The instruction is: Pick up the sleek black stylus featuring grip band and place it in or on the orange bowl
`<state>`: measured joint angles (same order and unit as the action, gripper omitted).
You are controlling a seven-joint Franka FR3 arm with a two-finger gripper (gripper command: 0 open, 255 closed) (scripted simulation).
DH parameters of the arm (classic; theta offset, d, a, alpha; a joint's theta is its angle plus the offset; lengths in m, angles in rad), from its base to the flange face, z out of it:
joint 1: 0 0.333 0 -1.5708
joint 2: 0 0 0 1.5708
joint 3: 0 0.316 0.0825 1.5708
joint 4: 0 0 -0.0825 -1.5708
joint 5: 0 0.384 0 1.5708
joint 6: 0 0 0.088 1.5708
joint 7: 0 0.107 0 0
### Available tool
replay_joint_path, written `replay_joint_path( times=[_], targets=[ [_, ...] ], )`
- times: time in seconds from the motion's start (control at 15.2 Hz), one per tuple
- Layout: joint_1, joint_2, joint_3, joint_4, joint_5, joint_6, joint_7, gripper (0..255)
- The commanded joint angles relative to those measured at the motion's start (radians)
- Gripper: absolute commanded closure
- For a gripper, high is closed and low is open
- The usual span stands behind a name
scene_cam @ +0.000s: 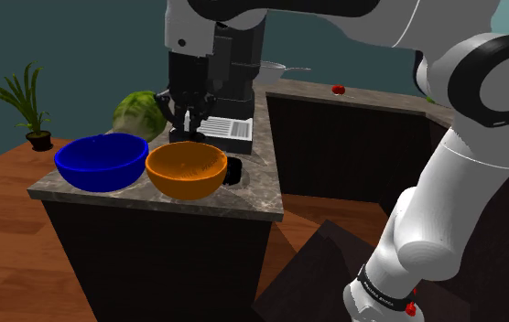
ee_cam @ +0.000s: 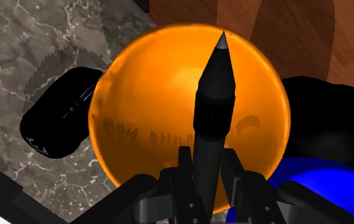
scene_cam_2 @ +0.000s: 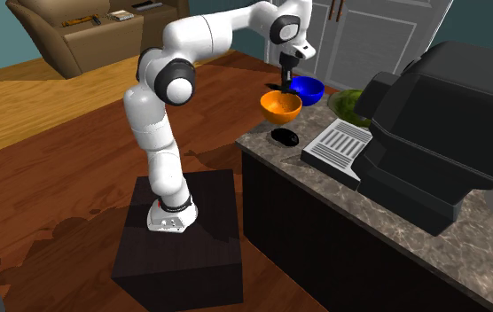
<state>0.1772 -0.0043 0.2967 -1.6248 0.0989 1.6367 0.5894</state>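
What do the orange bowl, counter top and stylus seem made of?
The orange bowl looks glossy, glazed or plastic, I cannot tell: its inside shows faint reflections. The counter top looks like polished stone, grey-brown with pale veins. The stylus is plain black with little shine, material unclear.

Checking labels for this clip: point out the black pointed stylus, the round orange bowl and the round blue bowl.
Black pointed stylus (ee_cam: 214, 102): wrist view, on its shaft.
Round orange bowl (scene_cam: 185, 186): shoulder view, outer wall.
Round blue bowl (scene_cam: 100, 177): shoulder view, outer wall.
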Motion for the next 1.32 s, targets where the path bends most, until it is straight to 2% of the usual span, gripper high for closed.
replay_joint_path(
  times=[0.0, 0.46, 0.92, 0.99, 1.25],
  targets=[
    [0.000, -0.003, 0.000, -0.027, 0.001, 0.025, -0.002, 255],
    [0.000, -0.014, 0.000, -0.138, 0.006, 0.124, -0.013, 255],
    [0.000, -0.014, 0.000, -0.138, 0.006, 0.124, -0.013, 255],
    [0.000, -0.014, 0.000, -0.138, 0.006, 0.124, -0.013, 0],
    [0.000, -0.014, 0.000, -0.138, 0.006, 0.124, -0.013, 0]
  ],
)
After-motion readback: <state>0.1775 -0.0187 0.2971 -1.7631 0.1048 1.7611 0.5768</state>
